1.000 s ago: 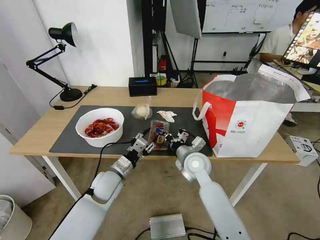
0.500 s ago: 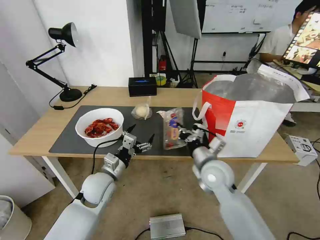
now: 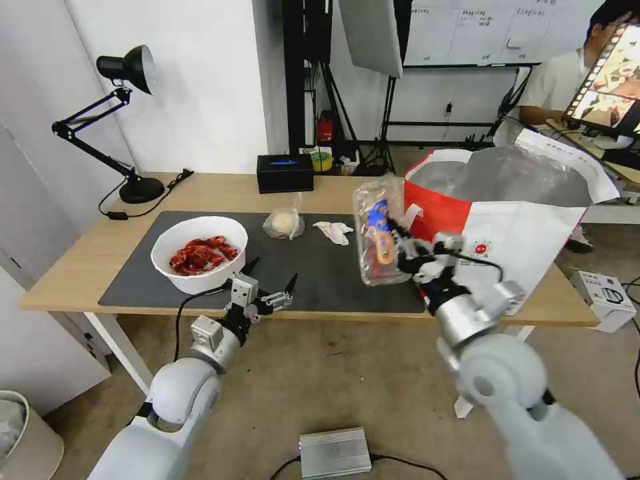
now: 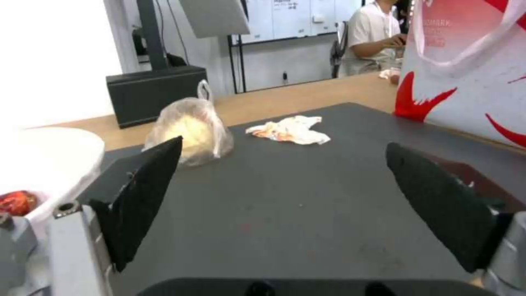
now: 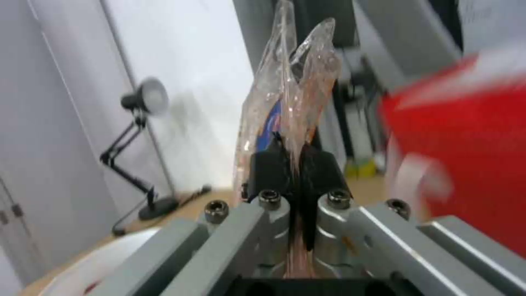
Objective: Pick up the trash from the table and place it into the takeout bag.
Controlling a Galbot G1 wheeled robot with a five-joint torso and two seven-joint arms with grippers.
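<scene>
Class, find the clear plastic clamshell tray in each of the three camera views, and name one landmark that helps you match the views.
Head view: clamshell tray held off the table by the right gripper, beside the takeout bag.
Left wrist view: not in it; the open left gripper hangs over the mat.
Right wrist view: clamshell tray pinched on edge between the fingers, centre.
Shared landmark: the bag's red panel.

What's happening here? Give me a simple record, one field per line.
Right gripper: shut on the clamshell tray, held in the air beside the takeout bag
Left gripper: open, empty, at the table's near edge
On the mat: bowl of red shells, small clear bag, crumpled tissue
At the back: tissue box, desk lamp
</scene>
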